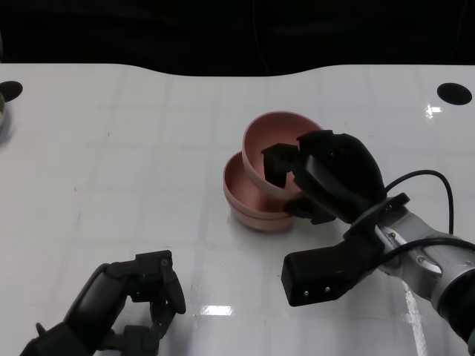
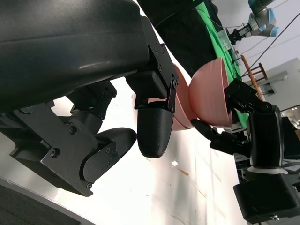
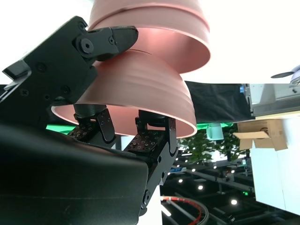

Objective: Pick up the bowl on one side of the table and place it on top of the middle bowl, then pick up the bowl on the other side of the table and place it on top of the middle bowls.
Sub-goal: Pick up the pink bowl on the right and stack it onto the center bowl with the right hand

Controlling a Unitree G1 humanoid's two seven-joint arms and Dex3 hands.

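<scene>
In the middle of the white table (image 1: 133, 170) stands a stack of pink bowls (image 1: 249, 199), also seen in the wrist views (image 2: 182, 110) (image 3: 154, 23). My right hand (image 1: 334, 174) grips another pink bowl (image 1: 280, 133) by its near rim, fingers inside and outside the wall. That bowl is tilted and sits partly over the stack's far right edge (image 3: 140, 89) (image 2: 211, 91). My left hand (image 1: 130, 300) rests low at the near left of the table, fingers curled in around nothing, well apart from the bowls.
Dark round holes mark the table's far right (image 1: 454, 93) and far left (image 1: 11, 90) corners. A pale object (image 1: 4, 115) is cut off by the left edge. Beyond the table's far edge is black backdrop.
</scene>
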